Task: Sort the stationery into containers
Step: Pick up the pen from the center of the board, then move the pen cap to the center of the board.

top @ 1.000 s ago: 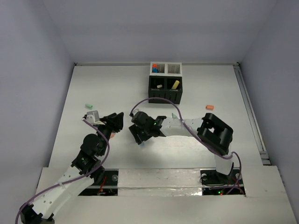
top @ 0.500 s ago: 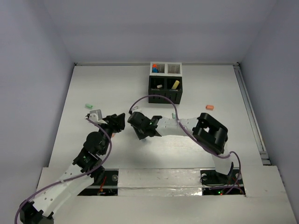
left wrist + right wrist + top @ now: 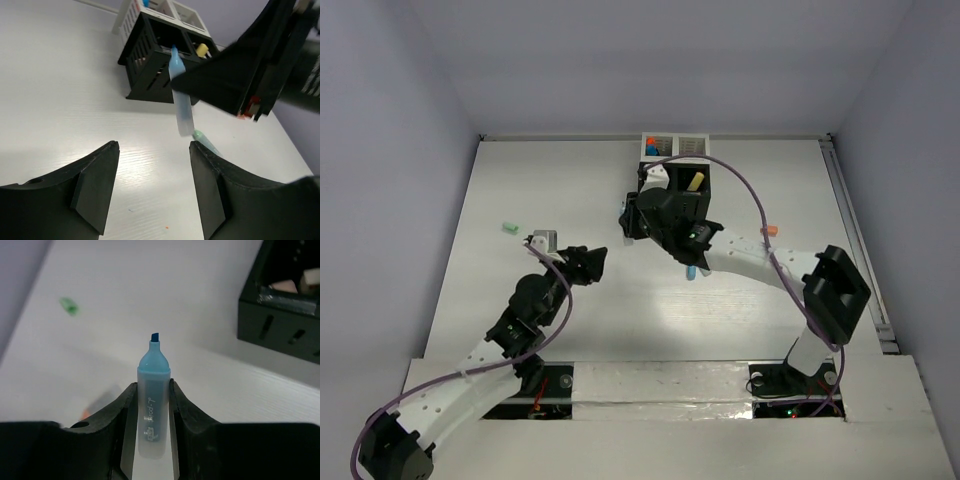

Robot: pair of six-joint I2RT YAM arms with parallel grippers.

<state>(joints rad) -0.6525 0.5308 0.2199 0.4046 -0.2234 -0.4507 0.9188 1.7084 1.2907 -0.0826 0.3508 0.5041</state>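
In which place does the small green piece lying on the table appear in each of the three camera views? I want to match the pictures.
Top external: the small green piece is in the left half, a little above mid-height.
Left wrist: not in the picture.
Right wrist: upper left, blurred.
Shared landmark: the black organizer part, top centre in the top external view, top centre in the left wrist view, upper right in the right wrist view.

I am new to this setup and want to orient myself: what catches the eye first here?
The right gripper clamps a pale blue highlighter in the air, close to the black-and-white organizer at the far side. The left gripper hangs open and empty nearer the front.
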